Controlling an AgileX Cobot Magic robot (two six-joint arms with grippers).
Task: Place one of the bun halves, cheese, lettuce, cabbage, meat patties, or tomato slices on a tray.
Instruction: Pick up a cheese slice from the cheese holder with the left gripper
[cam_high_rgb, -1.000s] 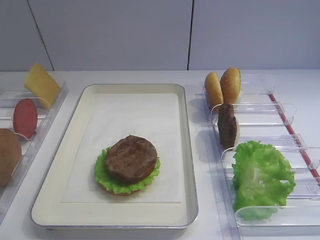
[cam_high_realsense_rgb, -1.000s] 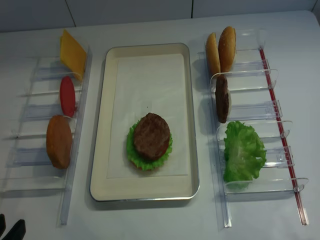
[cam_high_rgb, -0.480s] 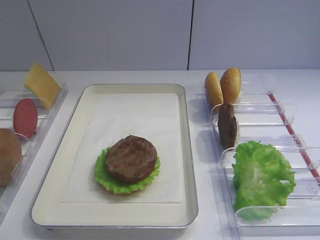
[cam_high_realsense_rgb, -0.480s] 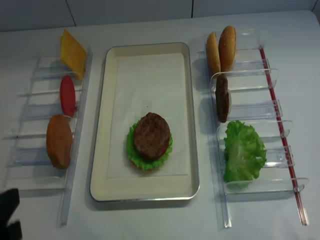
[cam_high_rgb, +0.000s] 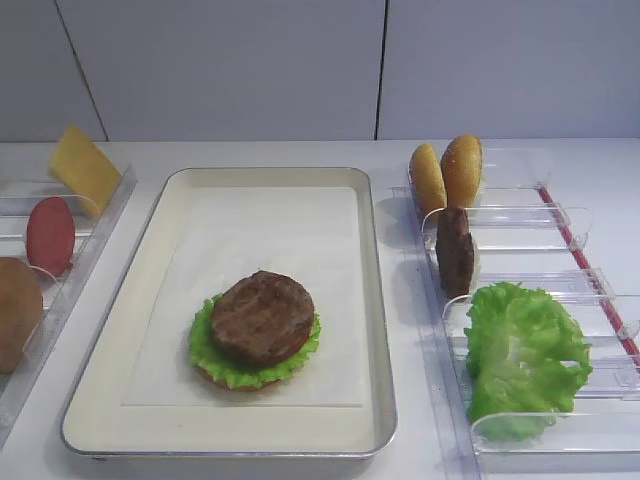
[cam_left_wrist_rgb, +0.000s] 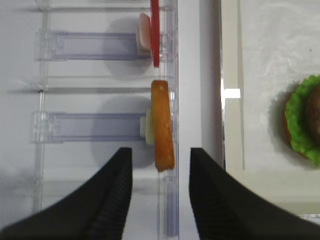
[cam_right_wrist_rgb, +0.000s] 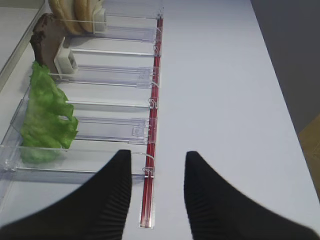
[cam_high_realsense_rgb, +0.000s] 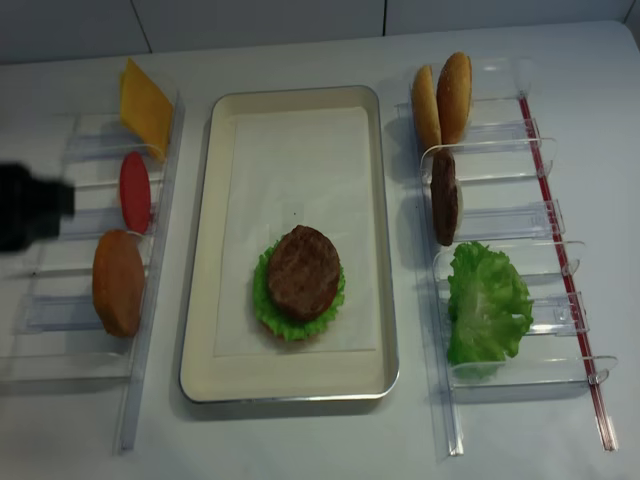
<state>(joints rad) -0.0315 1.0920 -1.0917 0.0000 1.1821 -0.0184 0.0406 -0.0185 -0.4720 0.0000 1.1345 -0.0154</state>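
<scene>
Jaws of the left gripper (cam_left_wrist_rgb: 160, 192) stand apart, empty, above the bun half (cam_left_wrist_rgb: 162, 125); right gripper (cam_right_wrist_rgb: 157, 192) (also agape) idles. Tomato slice (cam_high_realsense_rgb: 134, 192) sits at 9 o'clock of the tray (cam_high_realsense_rgb: 196, 300); straddle it squarely.

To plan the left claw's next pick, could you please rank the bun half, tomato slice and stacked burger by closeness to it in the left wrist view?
1. Bun half: standing on edge in the clear rack, just ahead of the open left claw.
2. Tomato slice: farther along the same rack.
3. Stacked burger: off to the right, on the tray.
</scene>
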